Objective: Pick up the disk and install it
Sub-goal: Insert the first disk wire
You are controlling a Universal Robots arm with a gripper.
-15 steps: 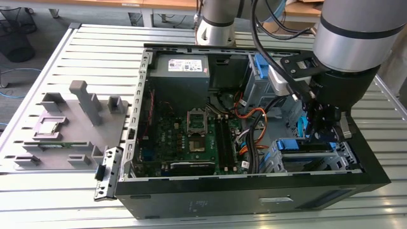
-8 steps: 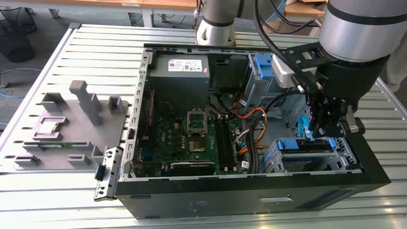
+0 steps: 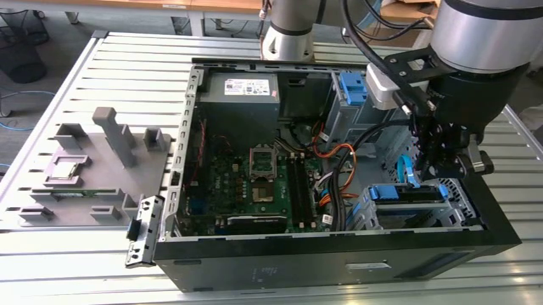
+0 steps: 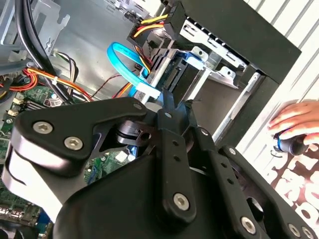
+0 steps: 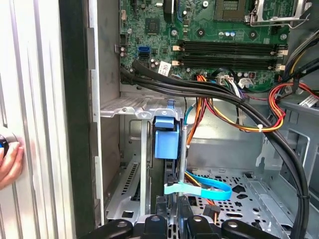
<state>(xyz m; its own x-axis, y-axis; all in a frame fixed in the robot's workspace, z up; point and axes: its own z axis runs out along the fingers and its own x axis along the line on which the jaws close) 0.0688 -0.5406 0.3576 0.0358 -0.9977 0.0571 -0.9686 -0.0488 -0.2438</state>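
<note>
Claw (image 3: pixel 431 173) hangs over the drive cage (image 3: pixel 465 204), lower right in the exterior view; the disk (image 3: pixel 398 192) sits inside, just below-left, long axis running away; claw's slightly open

— What stood on the slatted table (image 3: pixel 127 63) in the exterior view?
— An open computer case (image 3: pixel 280 257). Its motherboard (image 3: pixel 222 181) lay bare, with the power supply (image 3: pixel 240 95) at twelve o'clock of it.
— And around the case?
— A grey fixture tray (image 3: pixel 102 175) lay at nine o'clock, with a small square chip (image 3: pixel 68 169) on it. A wire basket (image 3: pixel 21 51) stood at ten o'clock.
— Cables?
— A flat blue cable (image 5: pixel 199 188) (image 4: pixel 122 62) looped inside the case in both wrist views.
</note>
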